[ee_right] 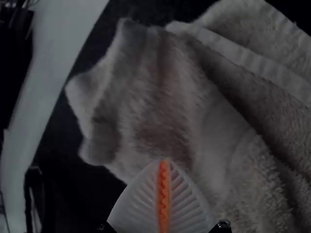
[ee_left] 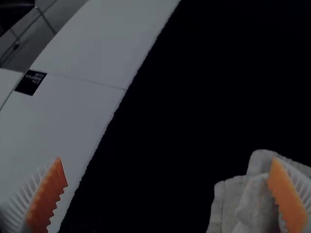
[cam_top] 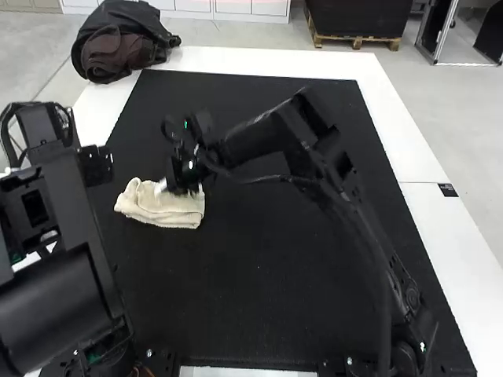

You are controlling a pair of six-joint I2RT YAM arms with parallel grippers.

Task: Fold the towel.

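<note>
1. The right gripper (cam_top: 163, 187) is clenched, pads (ee_right: 164, 194) together, over the towel (cam_top: 161, 210); whether they touch, I cannot tell.
2. The left gripper (cam_top: 96, 163) is released, fingers wide apart; its wrist view shows towel behind one finger (ee_left: 286, 194).
3. The towel lies rumpled in overlapping layers on the black mat (cam_top: 259, 290), near its left edge.
4. White bench (cam_top: 393, 133) borders the mat.

open mat (cam_top: 236, 94) beyond towel (cam_top: 161, 208), right arm (cam_top: 267, 140) across
</note>
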